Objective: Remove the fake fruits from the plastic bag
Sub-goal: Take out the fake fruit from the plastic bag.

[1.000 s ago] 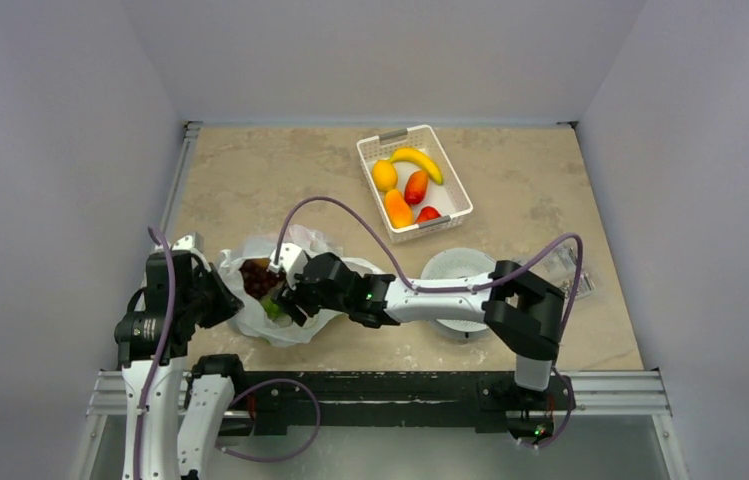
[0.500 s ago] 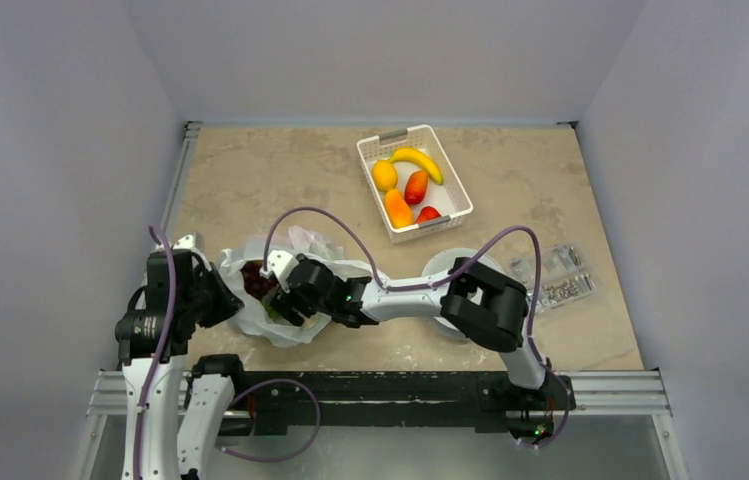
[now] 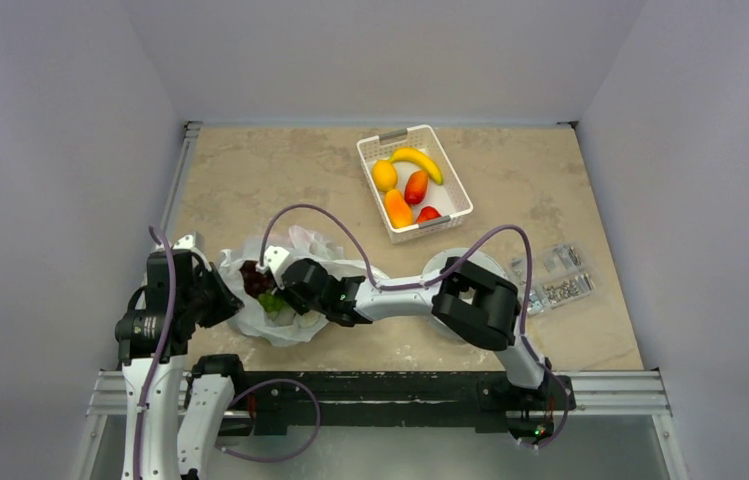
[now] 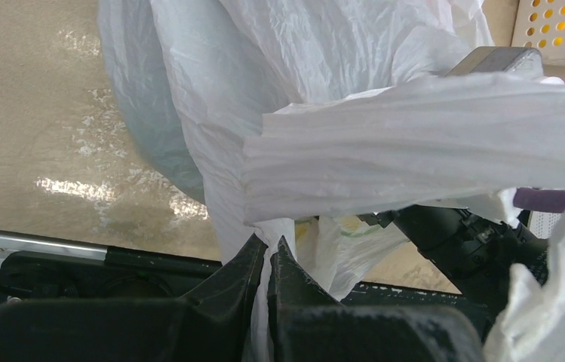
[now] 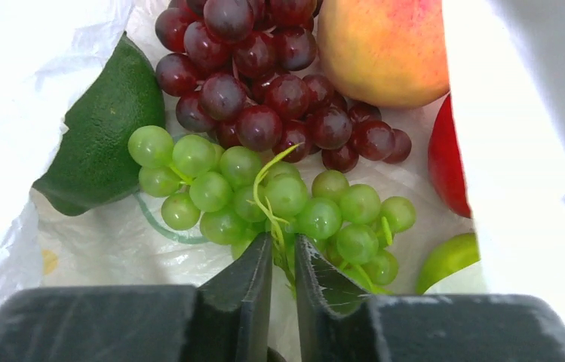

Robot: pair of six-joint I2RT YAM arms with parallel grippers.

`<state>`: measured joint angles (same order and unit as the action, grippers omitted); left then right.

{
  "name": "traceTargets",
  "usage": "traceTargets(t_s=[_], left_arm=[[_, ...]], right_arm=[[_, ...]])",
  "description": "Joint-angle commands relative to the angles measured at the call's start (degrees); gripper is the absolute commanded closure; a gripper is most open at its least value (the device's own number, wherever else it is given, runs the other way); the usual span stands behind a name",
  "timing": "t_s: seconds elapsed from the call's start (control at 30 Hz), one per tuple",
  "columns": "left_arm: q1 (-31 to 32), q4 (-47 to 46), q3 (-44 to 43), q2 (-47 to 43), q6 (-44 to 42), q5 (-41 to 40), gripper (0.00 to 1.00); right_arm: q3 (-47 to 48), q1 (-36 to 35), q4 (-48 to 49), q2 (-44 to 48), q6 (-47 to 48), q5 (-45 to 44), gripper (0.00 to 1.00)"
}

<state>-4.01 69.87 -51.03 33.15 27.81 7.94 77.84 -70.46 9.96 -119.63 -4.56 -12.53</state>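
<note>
Top external view: bag held at 8 o'clock, right arm reaching inside

At 8 o'clock on the table the left gripper [image 3: 212, 300] pinches the edge of the plastic bag [image 3: 295, 330]. Its wrist camera shows the two fingers pressed almost together with a fold of white film caught between them. That grip looks meant to keep the mouth up and open. The right gripper [image 3: 285, 290] is pushed into that mouth from 3 o'clock.

From the right wrist, the fruits lie on the bag's floor:
- The green avocado-like fruit [image 5: 102, 143] is at 9 o'clock.
- The dark red grape bunch [image 5: 264, 90] is at 12.
- The green grape bunch [image 5: 279, 200] is at the centre.
- The peach [image 5: 385, 45] is at 1, cut off by the frame.
- The red fruit [image 5: 449, 162] is at 3, half behind a wall of film.

The fingers are closed to a sliver on the green bunch's stem. The stem is probably chosen because it is the only thin part to grasp. A small green shape [image 5: 449, 260] at 4 o'clock is too hidden to name.

At 1 o'clock on the table sits the white lattice basket [image 3: 450, 180], with the banana [image 3: 418, 160] inside
</note>
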Motion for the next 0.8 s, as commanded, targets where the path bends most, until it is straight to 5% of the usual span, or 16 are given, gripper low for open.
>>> traceTargets(t_s=[0.0, 0.23, 0.63, 0.77], left_arm=[[0.0, -1.8, -0.5, -0.2, -1.2, 0.8, 1.0], [-0.1, -1.8, -0.4, 0.0, -1.4, 1.2, 1.0], [-0.1, -1.9, -0.5, 0.0, -1.7, 1.6, 1.0], [-0.1, -1.9, -0.4, -0.4, -1.4, 1.3, 1.0]], right_arm=[[1.0, 0.0, 1.8, 3.9, -1.7, -1.4, 0.89], [-1.6, 0.0, 2.4, 11.1, -3.4, -0.3, 1.0], [-7.9, 0.0, 4.2, 21.9, -5.3, 2.7, 1.0], [-7.8, 0.2, 4.6, 23.9, -7.5, 9.6, 1.0]])
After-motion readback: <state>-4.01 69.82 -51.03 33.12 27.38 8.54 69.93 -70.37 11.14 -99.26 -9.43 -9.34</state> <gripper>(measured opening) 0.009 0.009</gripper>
